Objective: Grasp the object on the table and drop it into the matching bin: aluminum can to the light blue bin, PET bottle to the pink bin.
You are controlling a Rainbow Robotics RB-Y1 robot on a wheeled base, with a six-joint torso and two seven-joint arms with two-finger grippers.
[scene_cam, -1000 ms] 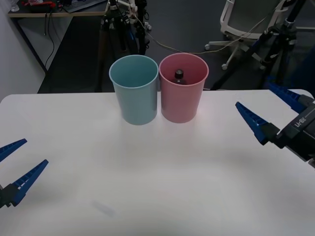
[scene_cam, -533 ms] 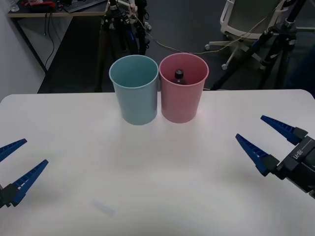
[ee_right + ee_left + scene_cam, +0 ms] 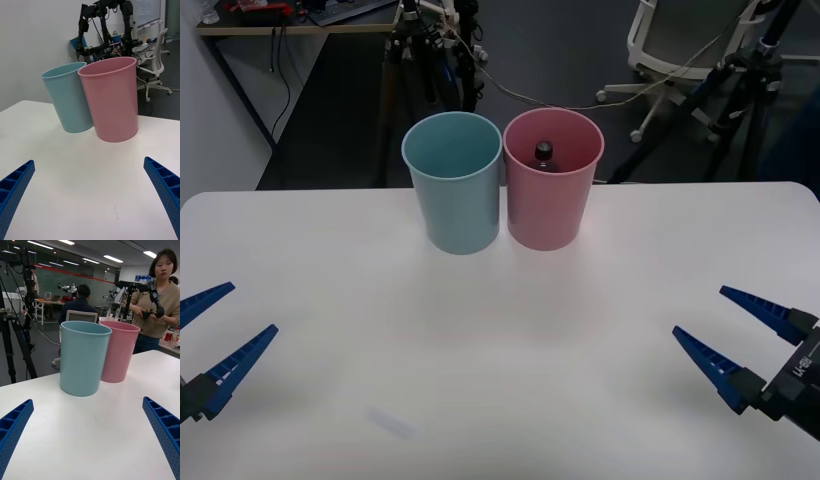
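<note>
White table (image 3: 510,330) with rounded corners, dark floor beyond it, tripods and an office chair at the back. Two tall buckets stand side by side at the table's far middle, rims touching or nearly so: light blue bin (image 3: 453,182) on the robot's left, pink bin (image 3: 552,179) on its right.

PET bottle (image 3: 544,155): inside the pink bin, upright, dark cap and a little of the neck visible below the rim in the front view. Its body is hidden by the bin wall.

Right gripper (image 3: 745,345): well above the near right part of the table, blue ribbed fingers spread wide, nothing between them. Well apart from the pink bin and the bottle in it; the right wrist view looks across bare tabletop toward both bins.

Left gripper (image 3: 215,335): near left edge of the table, fingers likewise spread wide and empty, well apart from the light blue bin. Left wrist view faces the light blue bin, the pink one just beside it.
</note>
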